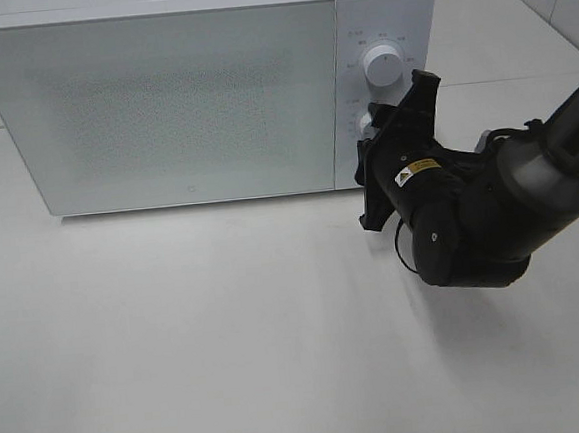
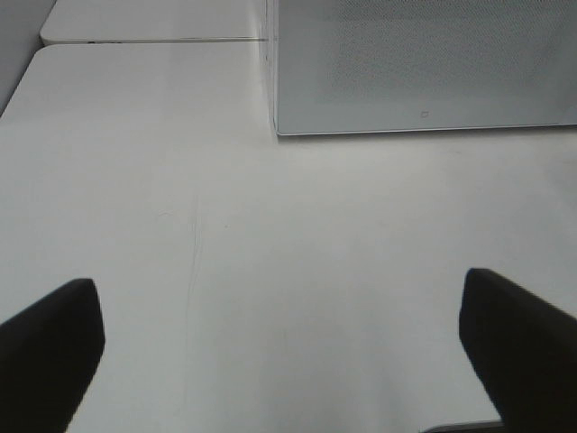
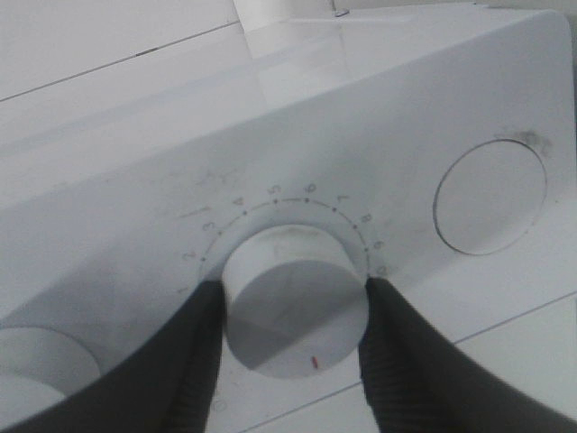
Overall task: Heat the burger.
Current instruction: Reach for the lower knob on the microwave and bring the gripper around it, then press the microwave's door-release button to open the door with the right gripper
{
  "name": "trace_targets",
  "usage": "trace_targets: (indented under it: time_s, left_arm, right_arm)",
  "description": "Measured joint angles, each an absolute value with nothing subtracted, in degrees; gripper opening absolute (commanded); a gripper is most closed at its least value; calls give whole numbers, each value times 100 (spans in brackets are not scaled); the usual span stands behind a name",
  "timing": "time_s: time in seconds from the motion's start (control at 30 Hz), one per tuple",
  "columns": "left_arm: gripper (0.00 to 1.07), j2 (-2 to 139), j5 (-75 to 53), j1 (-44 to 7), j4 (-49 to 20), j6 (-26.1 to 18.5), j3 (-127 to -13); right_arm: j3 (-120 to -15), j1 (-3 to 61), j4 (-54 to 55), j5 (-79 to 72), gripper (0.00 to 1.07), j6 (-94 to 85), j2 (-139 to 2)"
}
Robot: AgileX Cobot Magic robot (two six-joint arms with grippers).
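A white microwave (image 1: 205,93), closed, stands on the pale table (image 1: 231,362). Its numbered dial (image 3: 293,298) carries a small red mark (image 3: 313,362).

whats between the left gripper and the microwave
Nothing: in the left wrist view, only bare white table lies between the open left gripper and the microwave.

White microwave (image 1: 160,106) on pale, perhaps stone, table (image 1: 231,362).

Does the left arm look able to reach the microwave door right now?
Probably yes: the left gripper hangs open, only bare table lies before the closed microwave door, and the right gripper is aside, gripping the dial.
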State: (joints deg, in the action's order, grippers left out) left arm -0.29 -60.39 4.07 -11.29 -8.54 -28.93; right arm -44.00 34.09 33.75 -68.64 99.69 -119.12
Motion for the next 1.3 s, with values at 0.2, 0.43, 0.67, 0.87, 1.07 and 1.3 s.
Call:
trace_targets:
  time_s: [0.2,0.43,0.67,0.87,1.07,1.3]
  left_arm:
    - [100,-29,-6039,407,-1129,-854,-2893]
    - [100,-29,-6039,407,-1129,-854,-2893]
    - [100,-29,-6039,407,-1129,-854,-2893]
    - [100,-29,-6039,407,-1129,-854,-2893]
    - [100,-29,-6039,407,-1129,-854,-2893]
    - [100,-29,-6039,407,-1129,-854,-2893]
  right_arm:
    - [-4400,3409,3375,-6864,3,9941,-11912]
    - [-4400,3409,3455,-6864,12,9786,-11912]
    - [-4406,3421,3547,-6864,31,9500,-11912]
    - [-4423,3455,3655,-6858,49,9333,-11900]
    - [-4309,3461,3575,-6795,66,9150,-11717]
    - [-3982,3478,3272,-6933,76,9036,-11585]
